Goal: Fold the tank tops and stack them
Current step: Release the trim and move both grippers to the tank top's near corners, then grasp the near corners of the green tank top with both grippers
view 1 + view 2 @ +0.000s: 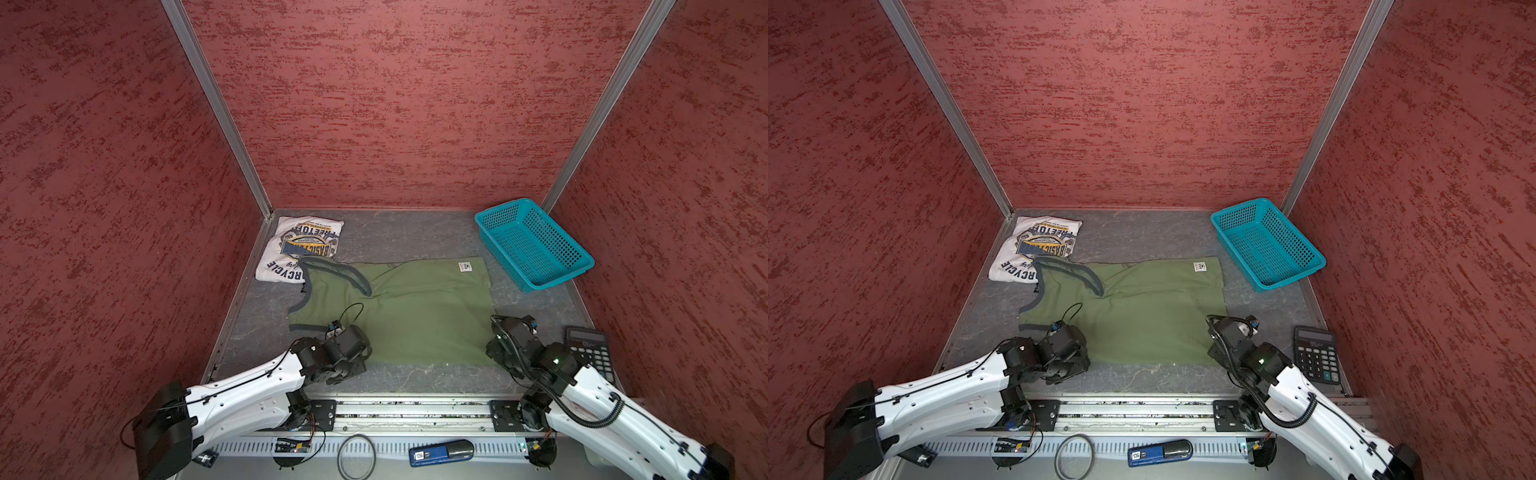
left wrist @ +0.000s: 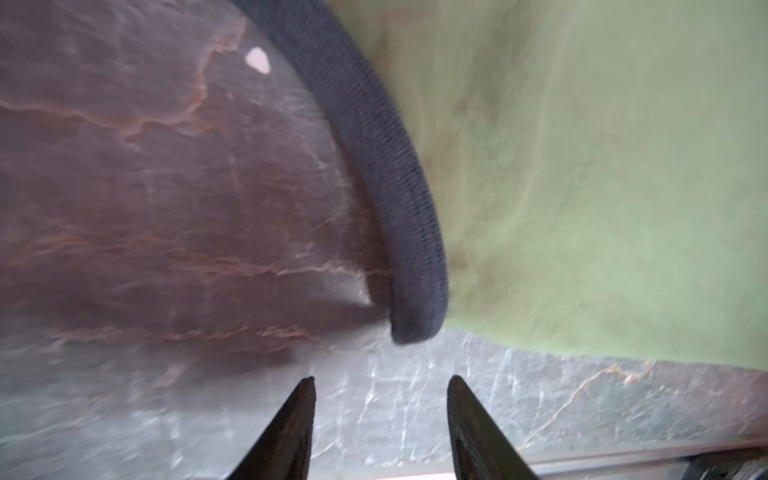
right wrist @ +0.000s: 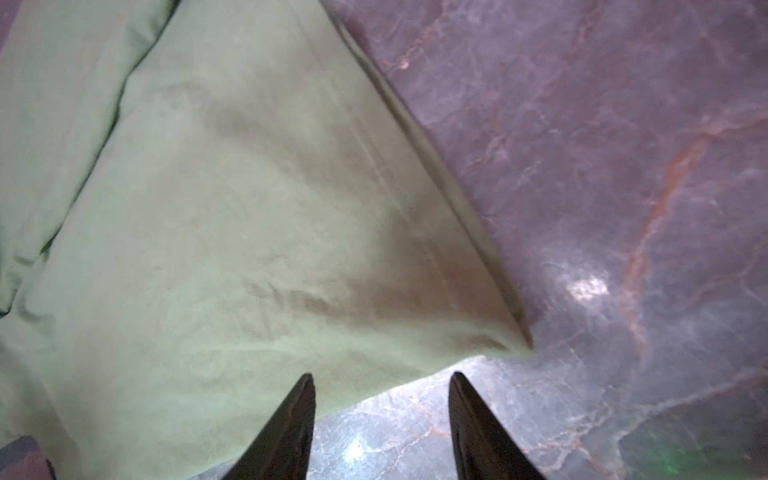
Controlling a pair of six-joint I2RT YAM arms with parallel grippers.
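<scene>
Olive green tank top point(image 1: 415, 316) – spread flat across the middle of a grey marbled bench point(image 1: 415, 237), seen in both top views. Armholes and neck toward the left, straight hem toward the right, small white label near the far right corner. Dark trim point(image 2: 395, 187) edging the openings, one trimmed loop lying curled on top of the green cloth at the far left.

White tank top point(image 1: 299, 249) folded into a compact bundle in the far left corner of the bench, navy and yellow emblem print facing up, near edge touching the olive top's trimmed loop.

Left gripper point(image 2: 380, 378) low at the near left corner of the olive top. Jaws parted to a middling gap in the blurred left wrist view, nothing between them, tips over bare bench just short of the rounded end of the dark trim.

Right gripper point(image 3: 380, 374) low at the near right corner of the same top. Jaws likewise parted to a middling gap and holding nothing – one tip over the edge of the green cloth, the other over bare bench, the pointed corner of the cloth just beyond.

Teal mesh basket point(image 1: 559, 277) at the far right of the bench, apart from both tops. Dark calculator point(image 1: 590, 353) at the near right edge, beside the right arm.
</scene>
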